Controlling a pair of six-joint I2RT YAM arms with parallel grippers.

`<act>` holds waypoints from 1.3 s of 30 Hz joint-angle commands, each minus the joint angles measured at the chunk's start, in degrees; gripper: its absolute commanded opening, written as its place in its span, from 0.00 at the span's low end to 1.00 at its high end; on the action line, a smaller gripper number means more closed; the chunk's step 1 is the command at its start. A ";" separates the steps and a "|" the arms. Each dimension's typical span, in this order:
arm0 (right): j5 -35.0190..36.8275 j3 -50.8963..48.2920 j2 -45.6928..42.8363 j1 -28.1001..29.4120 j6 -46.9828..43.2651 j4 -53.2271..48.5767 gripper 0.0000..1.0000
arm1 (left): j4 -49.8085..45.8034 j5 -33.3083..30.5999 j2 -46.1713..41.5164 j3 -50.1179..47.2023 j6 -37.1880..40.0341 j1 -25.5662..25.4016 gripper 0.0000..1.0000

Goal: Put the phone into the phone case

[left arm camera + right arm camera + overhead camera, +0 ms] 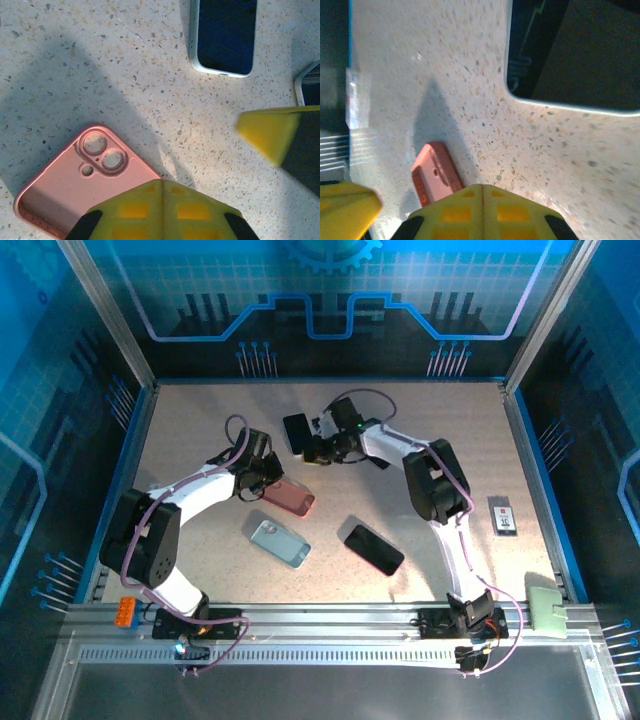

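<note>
**Both grippers closed and empty beside the open pink case**

The pink case (75,180) lies hollow side up on the table (60,75). Its interior is bare, with nothing seated in it, and the camera cut-out (104,152) is visible.

The left gripper (162,186) has its jaws pressed together on nothing, with its tips at the case's edge. The right gripper (482,189) is likewise closed and empty, and hovers just beyond the case.

The phone (296,432) lies flat, dark face up, just beyond the case and apart from it.

Handling, as judged:
- **Phone:** a stiff, smooth, glass-faced slab that is slippery and breakable. It is best pinched across its long edges, not on the screen.
- **Case:** light and somewhat pliant, so it is likely to slide when pressed.

A second dark phone (374,549) and a pale blue case (280,543) lie on the near side of the pink case.
</note>
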 commanded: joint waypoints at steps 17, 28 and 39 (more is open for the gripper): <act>6.56 13.19 10.78 -5.05 1.76 -1.14 0.00 | -0.82 0.02 0.03 -0.03 1.01 1.05 0.00; 7.91 15.90 13.34 -2.43 -0.98 -4.88 0.00 | 0.24 1.09 1.18 -0.19 0.92 1.85 0.00; 8.94 13.25 12.22 -0.50 -0.08 -4.21 0.00 | 0.92 1.20 -0.44 -2.09 0.61 2.02 0.00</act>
